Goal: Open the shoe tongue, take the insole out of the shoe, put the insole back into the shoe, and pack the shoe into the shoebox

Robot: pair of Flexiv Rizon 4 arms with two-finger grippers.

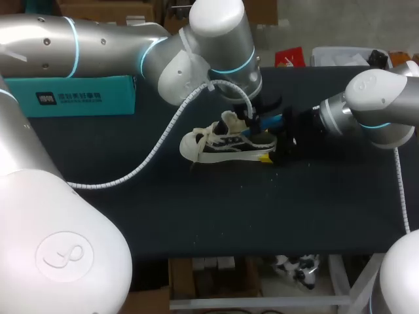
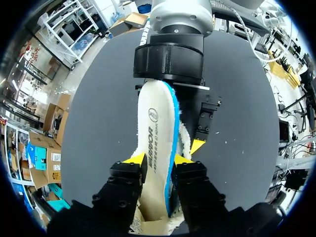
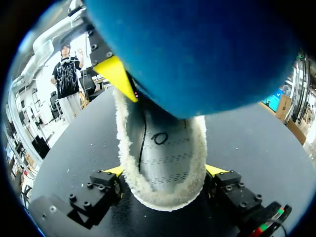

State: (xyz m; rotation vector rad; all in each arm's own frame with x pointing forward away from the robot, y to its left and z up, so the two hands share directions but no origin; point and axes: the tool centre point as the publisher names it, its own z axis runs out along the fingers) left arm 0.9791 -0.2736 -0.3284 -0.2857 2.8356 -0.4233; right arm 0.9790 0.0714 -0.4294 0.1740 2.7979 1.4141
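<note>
Insole [image 2: 157,128]: likely light, bendy foam, best pinched near mid-length, where left pincer [image 2: 159,159] clamps it; right pincer [image 3: 165,172] clamps the shoe [image 3: 163,148] at its heel.

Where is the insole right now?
The insole is clamped between the left gripper fingers near the middle of the table, just above the heel opening of the shoe that the right gripper holds.

A table [image 1: 262,216] covered in dark cloth fills the view.
</note>
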